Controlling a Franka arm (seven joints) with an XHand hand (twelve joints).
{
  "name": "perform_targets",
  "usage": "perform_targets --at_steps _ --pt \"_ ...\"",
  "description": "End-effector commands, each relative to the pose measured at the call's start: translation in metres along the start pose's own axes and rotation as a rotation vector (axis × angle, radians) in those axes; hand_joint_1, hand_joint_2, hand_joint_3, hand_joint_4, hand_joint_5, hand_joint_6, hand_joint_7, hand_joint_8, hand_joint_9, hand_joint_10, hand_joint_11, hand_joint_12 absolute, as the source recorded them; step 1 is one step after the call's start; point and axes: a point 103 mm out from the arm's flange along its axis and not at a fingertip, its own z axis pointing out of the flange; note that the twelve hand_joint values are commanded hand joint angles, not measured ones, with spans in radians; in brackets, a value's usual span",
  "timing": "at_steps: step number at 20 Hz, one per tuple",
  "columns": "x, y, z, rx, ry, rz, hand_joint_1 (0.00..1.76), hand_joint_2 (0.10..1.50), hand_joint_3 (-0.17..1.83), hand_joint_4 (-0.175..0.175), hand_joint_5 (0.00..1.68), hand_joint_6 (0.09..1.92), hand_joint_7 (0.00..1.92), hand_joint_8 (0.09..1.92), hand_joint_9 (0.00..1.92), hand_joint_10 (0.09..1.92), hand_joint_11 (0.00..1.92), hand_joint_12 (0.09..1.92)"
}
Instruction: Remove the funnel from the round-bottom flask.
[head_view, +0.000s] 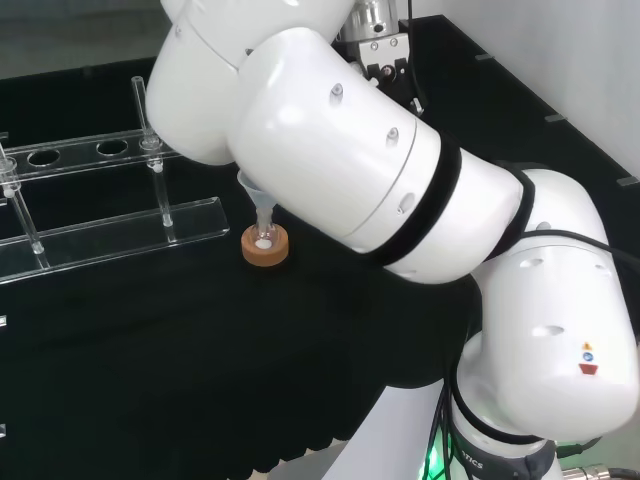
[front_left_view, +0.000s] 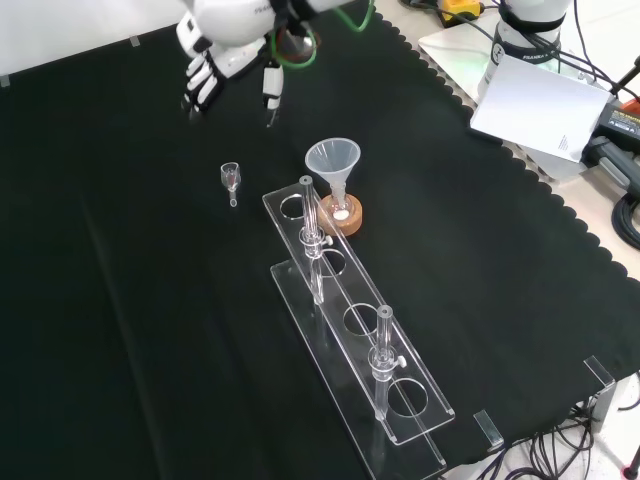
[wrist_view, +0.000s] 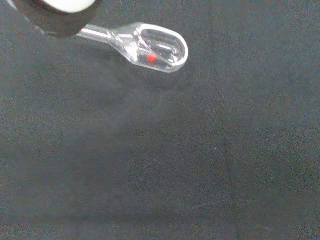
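Fingers (front_left_view: 200, 88) of the hand (front_left_view: 215, 70) hang relaxed and apart, holding nothing, above the cloth (front_left_view: 120, 300) at the front view's top. Funnel (front_left_view: 333, 160) sits stem-down in the round-bottom flask (front_left_view: 340, 210) on its cork ring (front_left_view: 345, 222), just beside the clear rack (front_left_view: 350, 320). Expect light, smooth, possibly brittle ware; take hold at the cone rim and lift straight up.

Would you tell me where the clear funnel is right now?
In the front view, the clear funnel stands in the flask on the cork ring, just right of the clear rack's far end.
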Motion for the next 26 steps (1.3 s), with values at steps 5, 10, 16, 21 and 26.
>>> perform_targets --at_steps 5,10,16,21,26 --pt "0.01 -0.077 -0.029 -0.101 0.06 -0.021 0.75 0.75 0.42 -0.028 0.34 0.09 0.07 0.63 0.57 0.09 0.17 1.37" --pt "0.017 -0.109 -0.035 -0.119 0.074 -0.029 0.75 0.75 0.42 -0.029 0.34 0.09 0.08 0.63 0.6 0.09 0.18 1.37" --pt "0.03 -0.138 -0.031 -0.122 0.116 -0.093 0.74 0.74 0.44 -0.029 0.35 0.09 0.13 0.63 0.65 0.12 0.21 1.36" --pt "0.047 -0.16 -0.028 -0.089 0.114 -0.107 0.68 0.73 0.44 -0.03 0.34 0.09 0.18 0.64 0.68 0.15 0.24 1.37" --pt "0.067 -0.175 -0.022 -0.053 0.144 -0.119 0.58 0.72 0.39 -0.033 0.32 0.09 0.16 0.65 0.57 0.39 0.26 1.39"
